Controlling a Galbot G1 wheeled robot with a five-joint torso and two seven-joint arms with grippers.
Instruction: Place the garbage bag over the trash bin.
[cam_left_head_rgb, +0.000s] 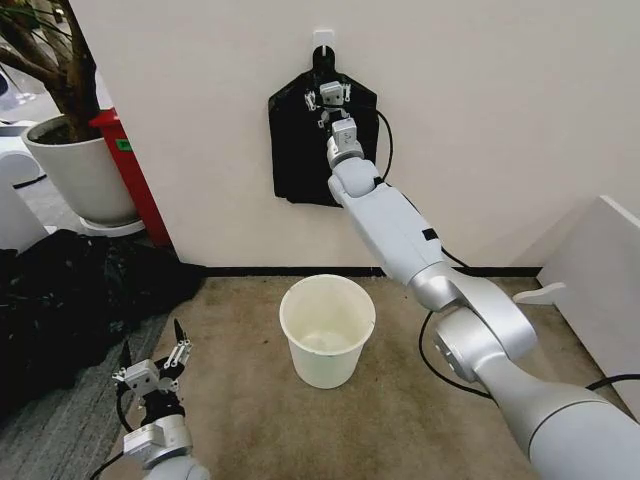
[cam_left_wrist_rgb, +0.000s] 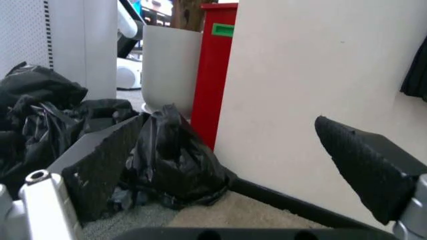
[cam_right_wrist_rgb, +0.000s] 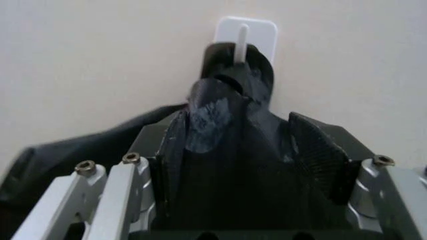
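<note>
Up at the far wall, my right claw (cam_left_head_rgb: 328, 96) spreads around the bag bundle's (cam_left_head_rgb: 300, 150) neck; its wrist view reveals the white hook (cam_right_wrist_rgb: 243, 35). Left claw (cam_left_head_rgb: 152, 362) waits spread, near-left. Trash bin (cam_left_head_rgb: 327, 330) stands below on carpet.

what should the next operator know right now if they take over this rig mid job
Right hand: raised to the wall, fingers open around the neck of the black bag bundle hanging on the white hook; not clamped.
Left hand: open, holding nothing, low over the carpet to the left of the trash bin.
Trash bin: upright on the carpet below the bundle, unlined.
Done: right hand reached the bags.
Left: pull one bag free, open it, fit it over the bin rim.
</note>
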